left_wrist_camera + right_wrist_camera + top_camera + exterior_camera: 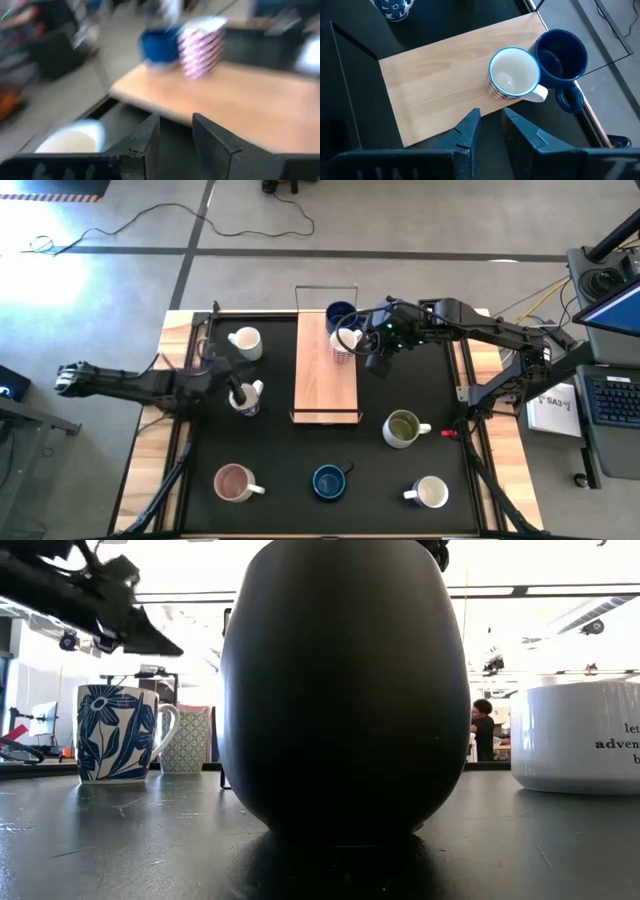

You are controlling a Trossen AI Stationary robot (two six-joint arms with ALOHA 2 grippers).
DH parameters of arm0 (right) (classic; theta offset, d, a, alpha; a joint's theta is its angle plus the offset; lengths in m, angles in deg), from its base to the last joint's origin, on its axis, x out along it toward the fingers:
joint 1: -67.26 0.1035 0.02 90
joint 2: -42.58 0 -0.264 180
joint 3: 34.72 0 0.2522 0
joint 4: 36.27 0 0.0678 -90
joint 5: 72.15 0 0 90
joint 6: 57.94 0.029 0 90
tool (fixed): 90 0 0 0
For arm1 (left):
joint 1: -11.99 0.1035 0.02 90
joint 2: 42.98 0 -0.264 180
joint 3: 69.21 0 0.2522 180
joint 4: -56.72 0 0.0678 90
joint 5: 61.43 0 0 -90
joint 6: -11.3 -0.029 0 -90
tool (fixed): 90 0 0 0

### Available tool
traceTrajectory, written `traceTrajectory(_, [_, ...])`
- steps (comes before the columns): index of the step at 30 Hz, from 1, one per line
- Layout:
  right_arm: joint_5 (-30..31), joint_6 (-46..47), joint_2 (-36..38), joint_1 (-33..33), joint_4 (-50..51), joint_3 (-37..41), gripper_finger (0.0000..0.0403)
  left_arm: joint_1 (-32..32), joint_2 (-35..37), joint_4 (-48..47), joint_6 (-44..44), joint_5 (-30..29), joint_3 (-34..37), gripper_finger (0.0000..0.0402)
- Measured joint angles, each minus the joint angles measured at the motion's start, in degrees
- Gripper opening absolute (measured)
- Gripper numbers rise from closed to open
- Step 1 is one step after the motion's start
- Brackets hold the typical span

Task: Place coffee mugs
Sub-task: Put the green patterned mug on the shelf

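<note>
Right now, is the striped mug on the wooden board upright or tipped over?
Upright. The striped mug stands on the wooden board, mouth up, its empty white inside showing.

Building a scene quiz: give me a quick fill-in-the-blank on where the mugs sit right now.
1. The wooden board carries ___ mugs.
2. The striped mug stands next to a dark ___ mug.
3. The olive green mug stands on the ___ arm's side of the board.

Missing: two; blue; right

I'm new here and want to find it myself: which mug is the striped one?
Look at the pale wooden board in the middle of the black table. Two mugs stand at its far end; the striped mug is the white-inside one with red stripes, touching the dark blue mug, which is plain.
</note>
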Motion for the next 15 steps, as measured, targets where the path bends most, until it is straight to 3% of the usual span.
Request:
traceTrajectory(2, [0.01,0.10,0.00,0.00,0.37,0.00,0.0071,1.90,-2.35,-8.69,3.92,-3.68,-3.60,0.0100])
traceTrajectory(5, [0.02,0.13,-0.02,0.00,2.15,0.00,0.0075,5.36,-4.60,-19.04,6.23,-2.36,-9.03,0.0100])
traceTrajectory(8, [0.04,0.14,-0.02,0.00,3.62,0.00,0.0079,9.65,-6.15,-21.76,6.55,4.49,-11.90,0.0100])
traceTrajectory(12, [0.04,0.14,-0.04,0.00,3.86,0.00,0.0086,16.00,-8.28,-18.81,1.76,17.92,-12.31,0.0100])
traceTrajectory(15, [0.04,0.51,-0.04,0.00,4.20,0.00,0.0089,20.54,-10.63,-18.35,0.36,20.98,-12.32,0.0100])
